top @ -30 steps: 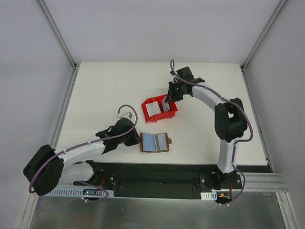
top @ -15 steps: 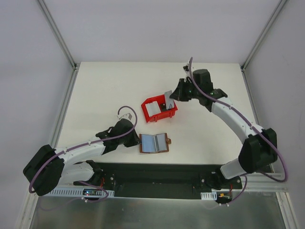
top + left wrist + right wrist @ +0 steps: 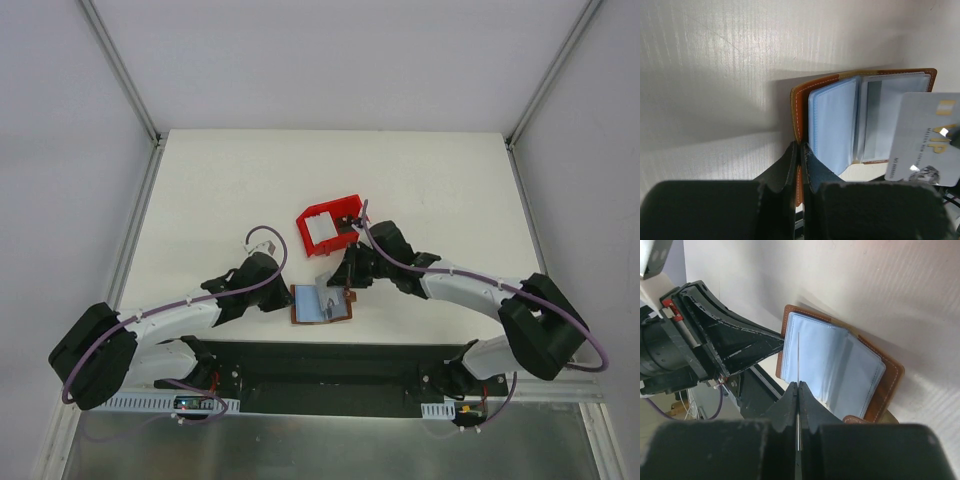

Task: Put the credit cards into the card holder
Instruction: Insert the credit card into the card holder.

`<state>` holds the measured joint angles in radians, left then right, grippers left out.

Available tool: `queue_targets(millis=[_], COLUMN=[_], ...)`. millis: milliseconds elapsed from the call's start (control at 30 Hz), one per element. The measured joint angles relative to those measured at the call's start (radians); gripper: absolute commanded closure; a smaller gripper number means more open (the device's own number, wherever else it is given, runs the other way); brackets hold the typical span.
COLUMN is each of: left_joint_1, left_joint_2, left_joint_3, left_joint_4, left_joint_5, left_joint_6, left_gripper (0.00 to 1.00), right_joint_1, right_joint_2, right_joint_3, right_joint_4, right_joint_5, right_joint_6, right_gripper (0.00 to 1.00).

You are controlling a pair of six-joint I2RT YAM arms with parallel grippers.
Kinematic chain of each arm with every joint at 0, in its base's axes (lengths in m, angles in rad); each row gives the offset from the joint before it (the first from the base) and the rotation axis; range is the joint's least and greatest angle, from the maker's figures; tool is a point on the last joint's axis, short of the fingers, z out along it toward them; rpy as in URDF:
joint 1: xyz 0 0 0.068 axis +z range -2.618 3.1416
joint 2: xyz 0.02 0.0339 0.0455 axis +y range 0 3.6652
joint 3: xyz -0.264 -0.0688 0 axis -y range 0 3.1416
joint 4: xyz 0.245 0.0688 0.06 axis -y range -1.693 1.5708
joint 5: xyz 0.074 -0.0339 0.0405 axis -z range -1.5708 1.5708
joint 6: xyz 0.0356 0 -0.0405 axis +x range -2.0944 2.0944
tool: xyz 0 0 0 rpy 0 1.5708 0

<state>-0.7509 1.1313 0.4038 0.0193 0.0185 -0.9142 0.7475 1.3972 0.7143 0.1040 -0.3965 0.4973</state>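
The card holder (image 3: 322, 304) lies open on the white desk (image 3: 220, 190), at 6 o'clock from the red bin (image 3: 331, 224) and close to the near edge. The left claw (image 3: 287, 297) is clamped on the holder's brown cover at its 9 o'clock side. In the left wrist view the two dark fingers are pressed together on the stitched edge (image 3: 799, 150), and they hide the lower part of the cover. The holder's pale blue plastic sleeves (image 3: 834, 125) stand fanned open.

The right claw (image 3: 338, 279) is closed on a credit card (image 3: 926, 145), which is at 3 o'clock of the sleeves in the left wrist view. Its gold "VIP" lettering is readable, the smaller print is not, and its right end is cut off by the frame. From the right wrist the same card (image 3: 798, 357) shows only as a thin edge-on line rising from the closed fingers (image 3: 790, 405) over the sleeves. Whether its tip touches a pocket cannot be told. From above, the right arm covers a small part of the card and the holder's far corner.

A pale card (image 3: 319, 233) shows inside the bin, probably one, though the wall hides the rest.

The desk is matt and bare-white, bounded by metal rails (image 3: 140, 235) and plain grey walls (image 3: 60, 150). A black plate (image 3: 330, 365) at 6 o'clock carries both arm bases.
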Motion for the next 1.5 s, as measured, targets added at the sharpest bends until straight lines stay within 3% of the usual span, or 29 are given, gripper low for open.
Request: queue_targets(millis=[267,733,1267,1500], left_joint_1=[0.0,0.0,0.0,0.0], left_joint_2=[0.01,0.04,0.055,0.06], left_joint_3=[-0.002,-0.008,-0.008,-0.008], left_joint_4=[0.003,0.021,0.029,0.037], left_joint_5=[0.0,0.0,0.0,0.0], left_joint_6=[-0.018,-0.028,-0.041,-0.041], left_gripper=[1.0,1.0,1.0,1.0], right_joint_1=[0.03,0.029,0.039,0.069], right_joint_2=[0.072,0.175,0.204,0.236], right_joint_3=[-0.115,-0.155,-0.179,-0.16], right_joint_4=[0.156,0.318,0.398,0.415], right_joint_5=[0.046,0.043,0.04,0.048], right_joint_6=[0.102,0.14,0.162,0.187], right_gripper=[1.0,1.0,1.0,0.92])
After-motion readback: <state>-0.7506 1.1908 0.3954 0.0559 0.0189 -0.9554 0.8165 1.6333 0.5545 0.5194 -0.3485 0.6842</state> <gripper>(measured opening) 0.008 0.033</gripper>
